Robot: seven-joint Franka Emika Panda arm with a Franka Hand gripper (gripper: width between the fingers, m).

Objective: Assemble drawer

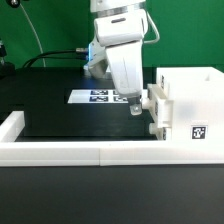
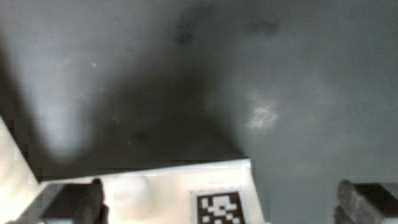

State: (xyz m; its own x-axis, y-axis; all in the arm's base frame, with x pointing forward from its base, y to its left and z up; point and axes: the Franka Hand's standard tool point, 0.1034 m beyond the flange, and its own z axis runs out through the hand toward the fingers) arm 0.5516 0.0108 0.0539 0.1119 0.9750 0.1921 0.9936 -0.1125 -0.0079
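The tall white drawer casing [image 1: 190,100] stands at the exterior view's right, with a black-and-white tag [image 1: 197,133] on its front. A small white tray [image 1: 158,110] juts from the casing's left side. My gripper [image 1: 136,107] hangs low just to the left of that tray, close to it. In the wrist view my gripper [image 2: 221,203] is open, its dark fingers [image 2: 71,203] wide apart, with nothing held. A white tagged piece [image 2: 160,195] lies between them, nearer one finger; I cannot tell which part it is. A second tray is in view below the first.
The marker board [image 1: 98,96] lies flat on the black table behind my gripper. A long low white border rail [image 1: 100,152] runs along the front and turns up the left side [image 1: 12,127]. Dark table surface [image 2: 196,80] fills most of the wrist view.
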